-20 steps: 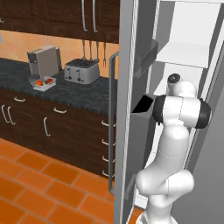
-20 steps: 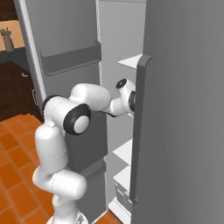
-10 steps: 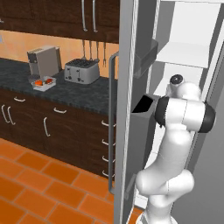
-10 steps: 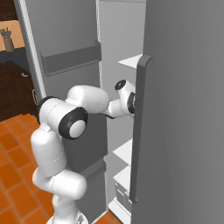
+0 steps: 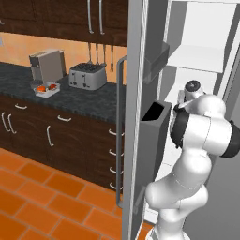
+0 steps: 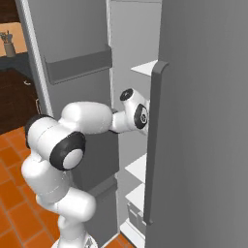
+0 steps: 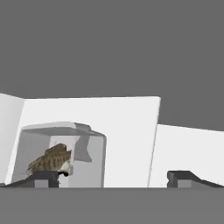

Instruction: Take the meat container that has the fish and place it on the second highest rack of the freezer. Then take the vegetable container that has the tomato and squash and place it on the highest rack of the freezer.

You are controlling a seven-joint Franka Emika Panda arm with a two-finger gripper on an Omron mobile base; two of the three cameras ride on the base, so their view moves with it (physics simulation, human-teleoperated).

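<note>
The clear meat container with the brown fish (image 7: 59,157) stands on a white freezer rack (image 7: 131,131), left of centre in the hand view. My gripper (image 7: 113,178) is open, its fingertips far apart and nothing between them. The left fingertip (image 7: 46,178) sits in front of the container's lower corner. From the base views my wrist (image 5: 192,89) (image 6: 138,114) reaches into the freezer, with the fingers hidden behind the door edge. The vegetable container with the red tomato (image 5: 45,88) rests on the dark counter (image 5: 93,101) to the left.
The open freezer door (image 5: 136,117) with its dark bins (image 5: 157,122) stands just left of my arm. The closed grey door and its handle (image 6: 154,145) crowd the right side. A toaster (image 5: 87,76) and coffee machine (image 5: 47,64) sit on the counter.
My elbow has dropped and swung outward a little, while the hand has stayed nearly in place inside the freezer.
</note>
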